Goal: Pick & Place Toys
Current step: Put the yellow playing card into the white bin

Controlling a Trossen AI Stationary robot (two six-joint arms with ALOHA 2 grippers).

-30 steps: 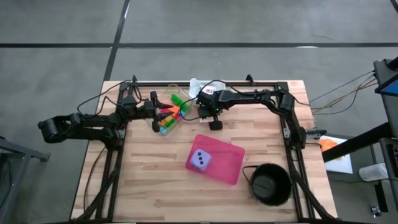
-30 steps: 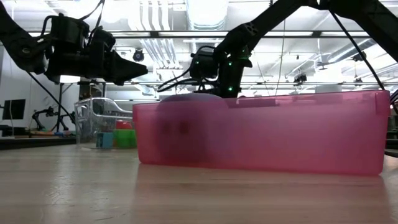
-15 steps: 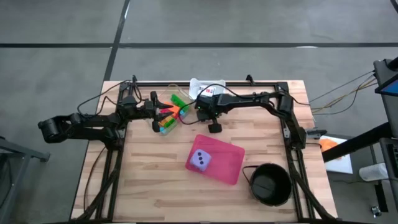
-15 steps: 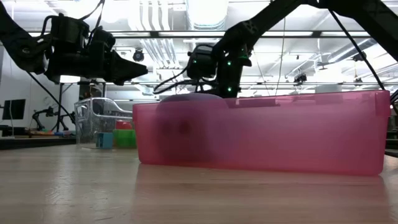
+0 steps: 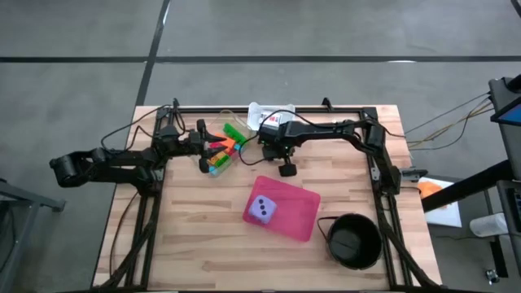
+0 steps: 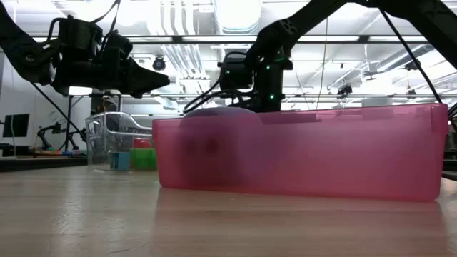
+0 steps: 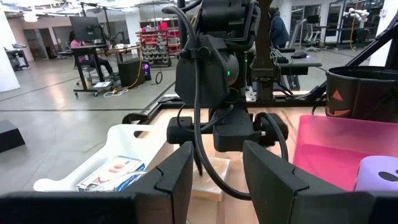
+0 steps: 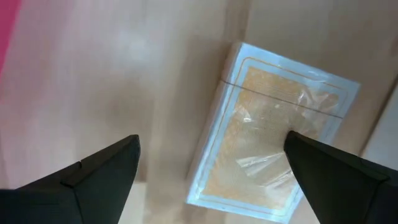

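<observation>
Right gripper (image 5: 286,169) points down beside the pink tray (image 5: 305,213), jaws spread over a clear flat box (image 8: 273,146). Left gripper (image 5: 203,147), jaws spread, hovers level by bricks (image 5: 221,155). Die (image 5: 262,209) sits dots-up in the tray.

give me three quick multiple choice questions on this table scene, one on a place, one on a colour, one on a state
1. Where does the lilac die sit?
A. in the black bowl
B. in the pink tray
C. on the bare wood

2. What colour is the round bowl at the table's near right corner?
A. black
B. white
C. green

3. How do the right hand's fingers stand?
A. shut on a brick
B. shut on the die
C. open, holding nothing

Answers:
1. B: the high view shows the lilac die inside the pink tray.
2. A: the bowl is black in the high view.
3. C: in the right wrist view the right hand has its fingers spread wide, with only a plastic-wrapped card box lying on the table beneath them.
</observation>
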